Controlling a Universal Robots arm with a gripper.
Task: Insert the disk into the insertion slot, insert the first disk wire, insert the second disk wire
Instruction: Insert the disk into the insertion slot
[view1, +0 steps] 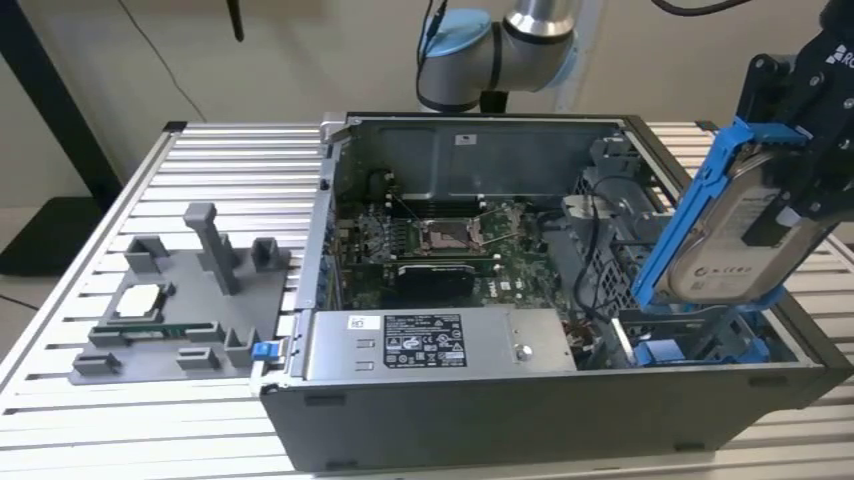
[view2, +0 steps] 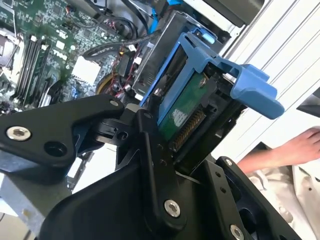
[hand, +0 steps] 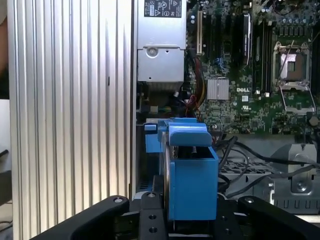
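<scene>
The gripper holds the disk clamped between its fingers, long axis steeply tilted, lower end pointing down at the insertion slot just beneath it.

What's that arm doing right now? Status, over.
Gripper shut on disk. Disk tilted, above slot, not in yet. Loose cables beside slot.

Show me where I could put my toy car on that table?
Bare table strips lie behind the grey fixture tray and in front of it. Inside the computer case is crowded, especially under the held disk.
</scene>
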